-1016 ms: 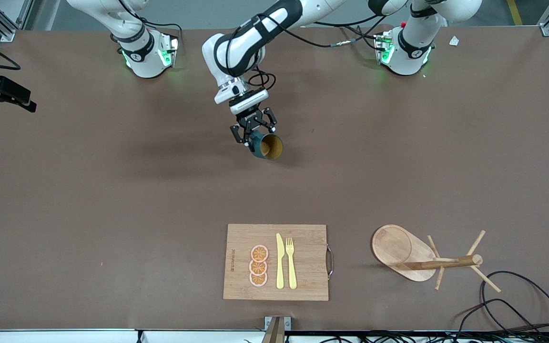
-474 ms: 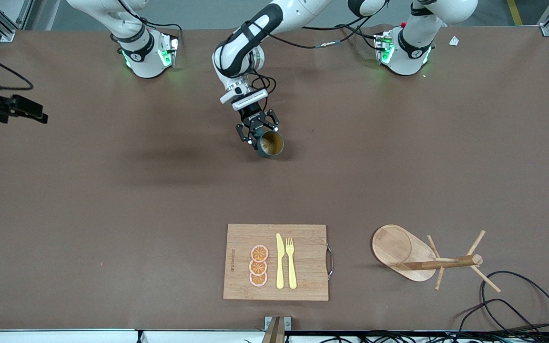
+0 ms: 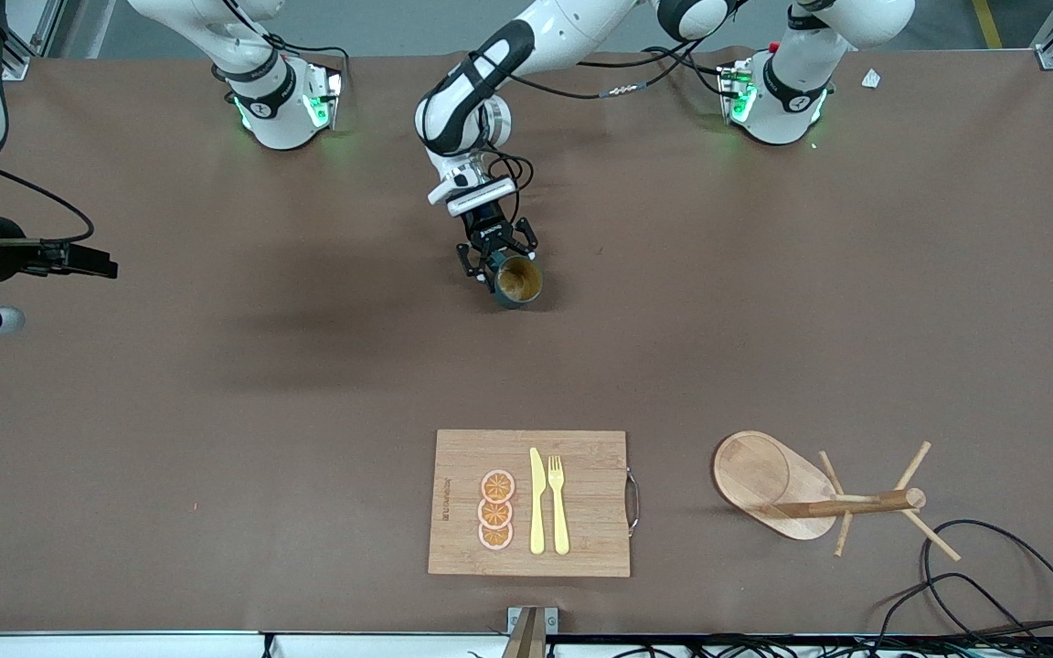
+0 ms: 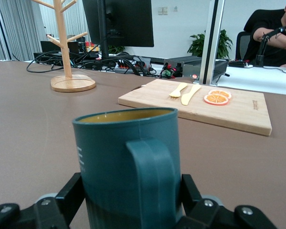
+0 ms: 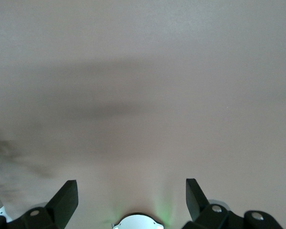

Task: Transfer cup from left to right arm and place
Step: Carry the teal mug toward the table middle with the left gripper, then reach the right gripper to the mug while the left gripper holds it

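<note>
Your right pincer (image 3: 101,267) hangs over the right arm's end of the desk (image 3: 216,411), fingers (image 5: 64,198) spread wide, holding nothing. Your left pincer (image 3: 496,260) is clamped on the cup (image 3: 517,281) (brown inside showing) over the middle of the desk. The cutting board (image 3: 581,548) lies nearer the front camera.
</note>
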